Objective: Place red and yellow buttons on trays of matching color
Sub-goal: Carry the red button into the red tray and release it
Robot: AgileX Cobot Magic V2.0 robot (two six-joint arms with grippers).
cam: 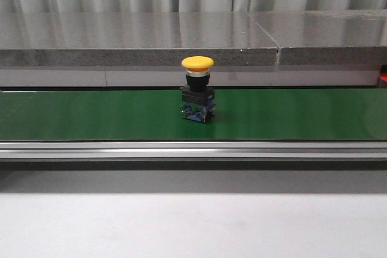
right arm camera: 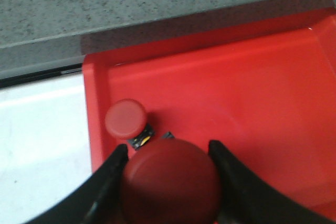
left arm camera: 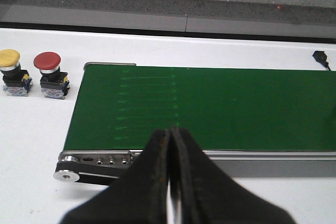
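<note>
Front view: a yellow button (cam: 198,89) stands upright at the centre of the green belt (cam: 91,113), with neither arm in sight. At the left wrist, the left gripper (left arm camera: 170,145) has its fingers pressed together on nothing, over the belt's near edge; toward ten o'clock, a second yellow button (left arm camera: 11,71) and a red button (left arm camera: 50,74) sit side by side on the white table (left arm camera: 31,145). At the right wrist, the right gripper (right arm camera: 168,153) clasps a red-capped button (right arm camera: 170,182) over the red tray (right arm camera: 252,93); another red button (right arm camera: 126,119) rests inside, near the tray's corner.
</note>
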